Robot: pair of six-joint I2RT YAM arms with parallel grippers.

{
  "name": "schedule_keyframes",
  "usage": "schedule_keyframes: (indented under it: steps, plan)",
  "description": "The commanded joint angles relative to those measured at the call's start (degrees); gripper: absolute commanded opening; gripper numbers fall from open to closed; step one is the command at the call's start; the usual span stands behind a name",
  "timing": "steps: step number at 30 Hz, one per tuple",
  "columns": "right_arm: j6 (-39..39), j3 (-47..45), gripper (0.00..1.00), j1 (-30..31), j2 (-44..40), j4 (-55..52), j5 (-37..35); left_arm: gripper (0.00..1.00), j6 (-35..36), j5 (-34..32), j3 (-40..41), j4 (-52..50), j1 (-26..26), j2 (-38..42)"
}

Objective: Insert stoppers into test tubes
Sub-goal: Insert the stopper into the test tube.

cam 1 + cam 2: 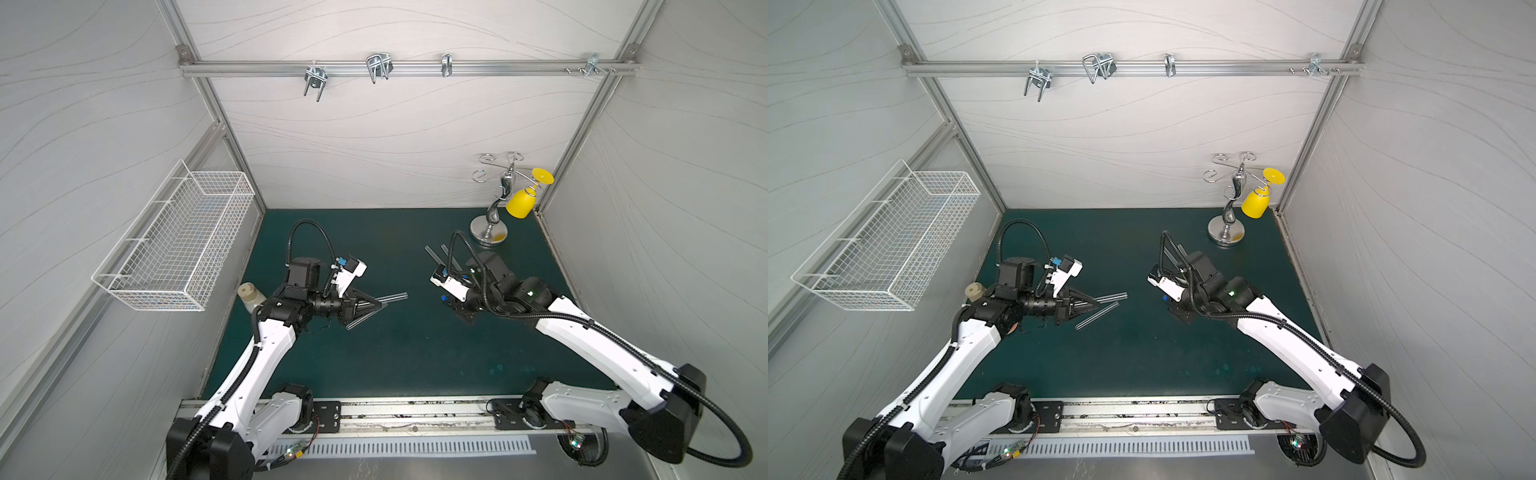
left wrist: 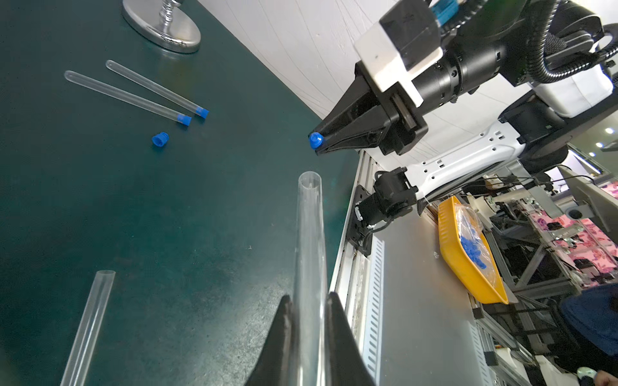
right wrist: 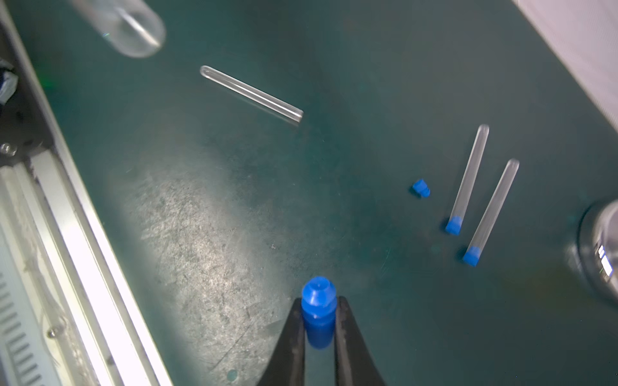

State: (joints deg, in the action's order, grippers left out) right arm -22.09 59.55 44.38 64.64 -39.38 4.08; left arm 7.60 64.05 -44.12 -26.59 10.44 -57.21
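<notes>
Left wrist view shows the left pincer clamped on a test tube, its open mouth ahead of the tips, and the right pincer gripping a stopper beyond that mouth, so insertion is apparently in hand and next calls for aligning both and pressing home.

We log this as a robotics lab cell: aluminium-profile frame, pale wall panels, dark green mat, left arm and right arm bolted to a front rail. Beyond the rail we see metal racking and a yellow tray of blue plugs.
</notes>
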Motion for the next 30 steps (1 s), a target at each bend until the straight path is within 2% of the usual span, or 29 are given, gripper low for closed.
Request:
schedule_keyframes:
  steps: [1, 11, 14, 20, 30]
  plan:
    - [-10.0, -1.1, 0.16, 1.2, -2.0, 3.2, 3.5, 0.01, 2.2, 2.7, -2.7, -1.1, 0.5, -0.1]
    - [-24.3, -0.9, 0.17, 6.7, -4.1, 1.2, 5.1, 0.00, 6.1, 3.6, -3.8, -5.1, 3.8, -2.0]
    - [-27.2, -0.4, 0.18, 8.2, -3.9, 0.7, 3.1, 0.00, 5.7, 4.0, -4.2, -4.8, 4.1, -2.4]
    - [-29.5, 2.1, 0.18, 11.0, -0.7, -1.6, -1.0, 0.00, 5.5, 4.5, -4.0, -4.6, 5.0, -2.6]
    - [-29.6, 4.7, 0.18, 12.8, 2.1, -1.0, -2.4, 0.00, 4.9, 2.0, -3.4, -3.8, 6.6, -3.3]
